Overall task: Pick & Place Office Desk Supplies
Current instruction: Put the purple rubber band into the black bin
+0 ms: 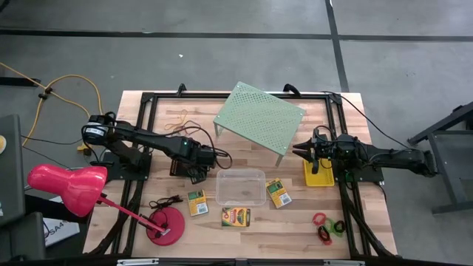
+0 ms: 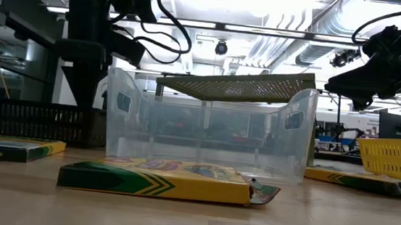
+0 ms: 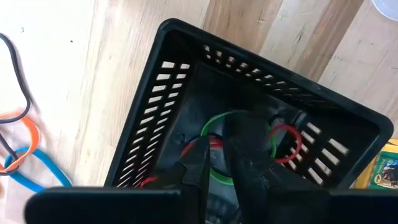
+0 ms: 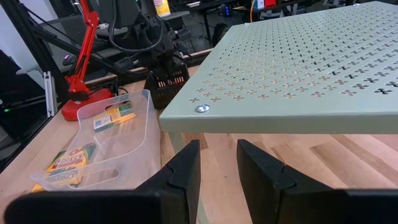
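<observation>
The small black mesh tray (image 3: 186, 118) sits on the wooden table (image 1: 244, 236), just left of the clear tub (image 1: 240, 187). Inside the tray lie a green ring (image 3: 214, 127) and a red ring (image 3: 292, 140). The left gripper (image 3: 217, 165) reaches down into the tray, right over the rings. Its fingers are close together, with only a thin gap between them. They sit above the green ring and do not pinch it.

The clear tub stands in the middle of the table. Three green-and-yellow card boxes lie around it: one on its left (image 1: 196, 202), one in front (image 1: 236, 216) and one on its right (image 1: 278, 192). In the low view the front box (image 2: 158, 182) lies flat with its end flap a little open.

The yellow basket (image 1: 318, 177) is on the right side of the table. The right gripper (image 1: 304, 153) hangs above it, beside the pale green shelf (image 1: 259, 118). Its fingers (image 4: 180, 174) are a little apart and hold nothing.

More little rings, red (image 1: 318, 219), green (image 1: 338, 225) and black (image 1: 324, 235), lie near the front right corner. Thin rubber bands, orange (image 3: 25, 140) and blue (image 3: 43, 174), lie on the table beside the tray. The pink-red lamp (image 1: 70, 186) stands at the front left.
</observation>
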### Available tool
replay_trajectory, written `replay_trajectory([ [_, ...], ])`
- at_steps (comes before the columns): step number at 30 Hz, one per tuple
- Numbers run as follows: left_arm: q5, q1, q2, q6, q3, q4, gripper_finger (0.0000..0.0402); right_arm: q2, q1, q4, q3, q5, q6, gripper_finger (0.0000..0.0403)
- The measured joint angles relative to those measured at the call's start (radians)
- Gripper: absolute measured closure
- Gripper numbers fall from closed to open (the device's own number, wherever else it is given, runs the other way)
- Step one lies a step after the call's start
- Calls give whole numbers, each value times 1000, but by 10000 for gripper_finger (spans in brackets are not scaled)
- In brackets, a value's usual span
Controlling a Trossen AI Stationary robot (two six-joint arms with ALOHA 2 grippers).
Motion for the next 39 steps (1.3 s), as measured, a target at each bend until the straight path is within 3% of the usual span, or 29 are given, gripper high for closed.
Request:
replay_trajectory([
  [10, 2, 20, -19, 0, 0, 0, 343, 0, 0, 0, 0, 0, 0, 309],
  [22, 0, 189, -144, 16, 1, 0, 343, 0, 0, 0, 0, 0, 0, 309],
  [33, 2, 243, -147, 41, 1, 0, 343, 0, 0, 0, 0, 0, 0, 309],
  [39, 2, 328, -147, 40, 1, 0, 343, 0, 0, 0, 0, 0, 0, 309],
])
